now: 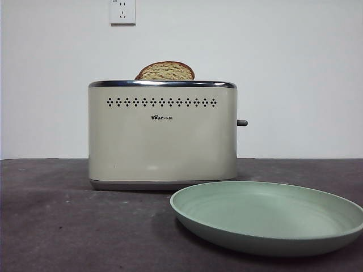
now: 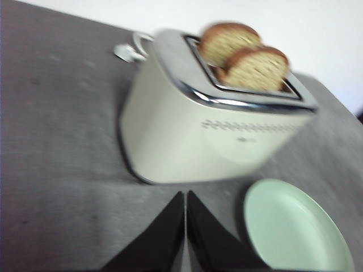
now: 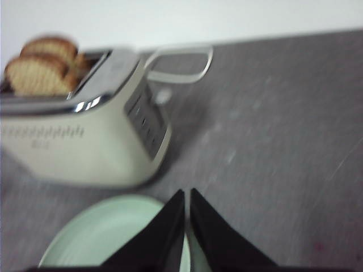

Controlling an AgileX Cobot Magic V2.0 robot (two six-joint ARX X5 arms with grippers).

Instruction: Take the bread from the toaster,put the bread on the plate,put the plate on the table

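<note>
The cream toaster (image 1: 161,136) stands in the middle of the dark table (image 1: 57,226). Two tan, brown-crusted bread slices stick up from its slots (image 2: 258,68) (image 2: 229,42). They also show in the right wrist view (image 3: 37,76), and the front view shows one domed top (image 1: 165,71). I cannot tell which slice is which. The pale-green plate (image 1: 266,218) lies empty on the table in front of the toaster's right end. My left gripper (image 2: 186,194) is shut and empty, above the table in front of the toaster. My right gripper (image 3: 187,192) is shut and empty, above the plate's edge (image 3: 102,232).
The toaster's side lever (image 1: 242,122) sticks out on the right. A white cord loops on the table behind the toaster. A white wall with a socket (image 1: 122,11) closes the back. Neither arm shows in the front view.
</note>
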